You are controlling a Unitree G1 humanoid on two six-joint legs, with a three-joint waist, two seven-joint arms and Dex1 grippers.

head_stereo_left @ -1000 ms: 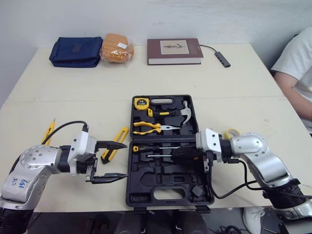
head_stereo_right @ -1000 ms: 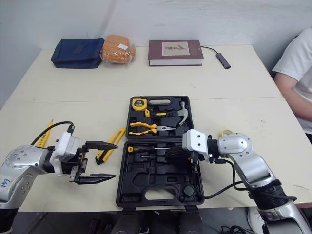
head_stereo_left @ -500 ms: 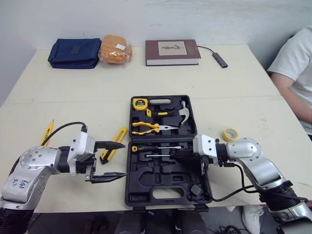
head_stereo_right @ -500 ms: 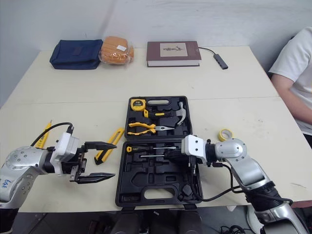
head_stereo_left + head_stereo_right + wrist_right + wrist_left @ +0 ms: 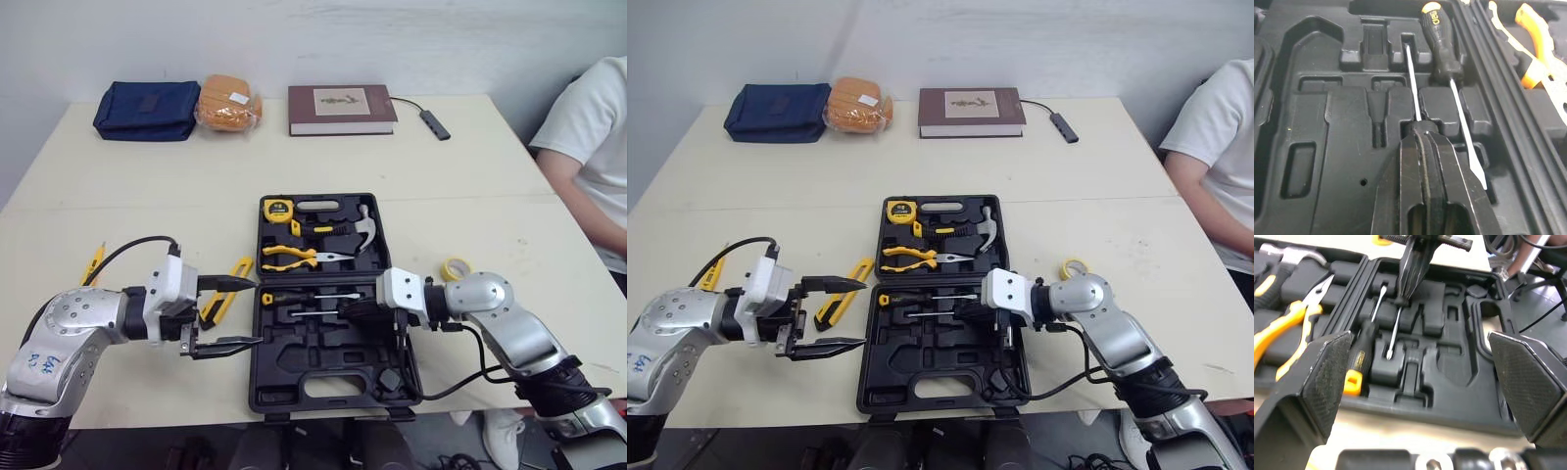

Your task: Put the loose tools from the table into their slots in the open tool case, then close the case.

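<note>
The open black tool case (image 5: 257, 390) lies at the table's front middle. Its far half holds a tape measure (image 5: 278, 209), a hammer (image 5: 364, 227) and pliers (image 5: 294, 257). A black-and-yellow screwdriver (image 5: 294, 296) lies in a slot of the near half. My right gripper (image 5: 358, 311) is shut on a second screwdriver (image 5: 1411, 83), whose thin shaft lies along the slot beside the first. My left gripper (image 5: 253, 313) stands open just left of the case, over a yellow utility knife (image 5: 227, 294) on the table.
A small yellow tool (image 5: 93, 262) lies at the far left and a yellow tape roll (image 5: 454, 267) right of the case. A blue pouch (image 5: 145, 109), an orange packet (image 5: 229, 101) and a book (image 5: 341, 108) line the back. A person's sleeve (image 5: 588, 127) is at the right edge.
The camera has shifted slightly. My left gripper is about where it was, beside the case. My right gripper has moved a little down with the screwdriver, uncovering the tape roll.
</note>
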